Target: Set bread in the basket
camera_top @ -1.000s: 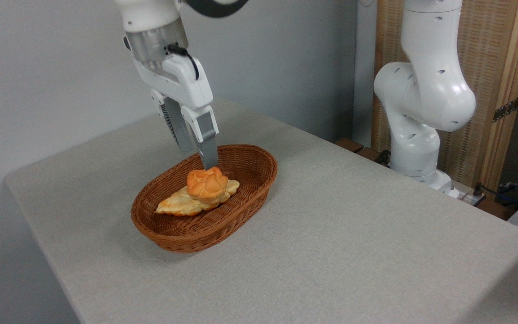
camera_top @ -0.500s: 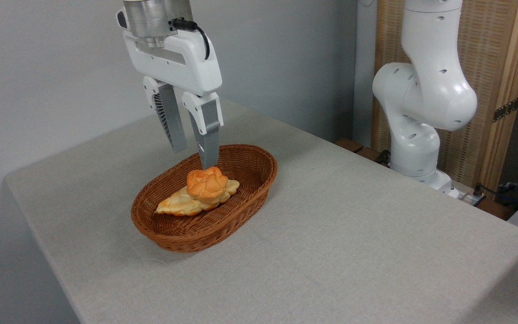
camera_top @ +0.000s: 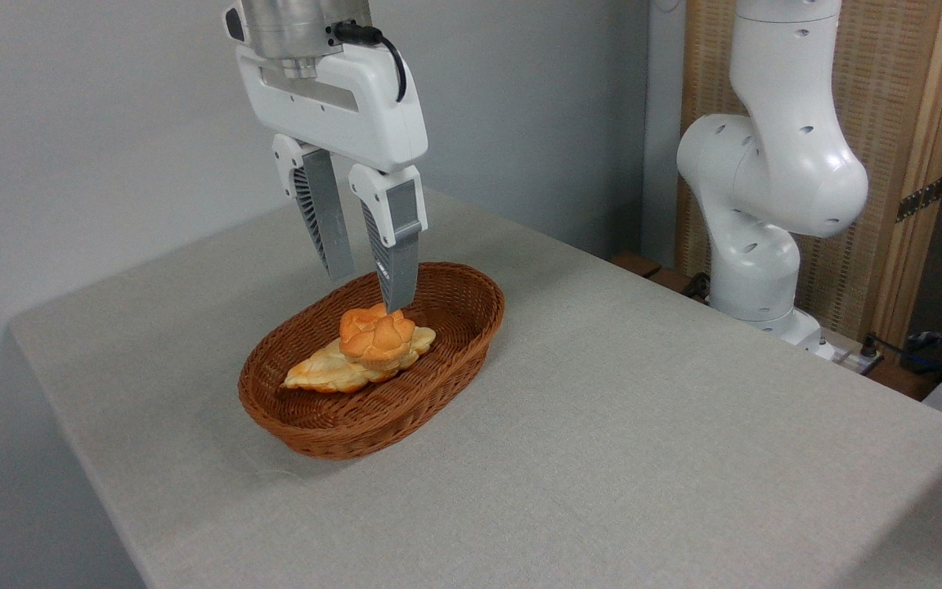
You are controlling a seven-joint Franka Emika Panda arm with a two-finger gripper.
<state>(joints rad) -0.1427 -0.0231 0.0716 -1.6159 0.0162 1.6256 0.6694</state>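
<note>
The bread point(camera_top: 376, 333), a small knobbly orange bun, lies inside the brown wicker basket point(camera_top: 438, 384), resting on top of a paler braided loaf point(camera_top: 332, 372). My gripper point(camera_top: 369, 290) hangs just above and behind the bun, open, with nothing between its fingers. The nearer fingertip point(camera_top: 399, 282) overlaps the bun's top edge in the picture; whether it touches I cannot tell.
The basket stands on a grey cloth-covered table point(camera_top: 643, 425), whose front-left edge drops off close by. The arm's white base point(camera_top: 765, 196) rises at the table's back right, in front of a wooden screen point(camera_top: 912, 123).
The gripper has risen off the bun and turned, drifting a little to the right, fingers spread. The bun and loaf have stayed put in the basket.
</note>
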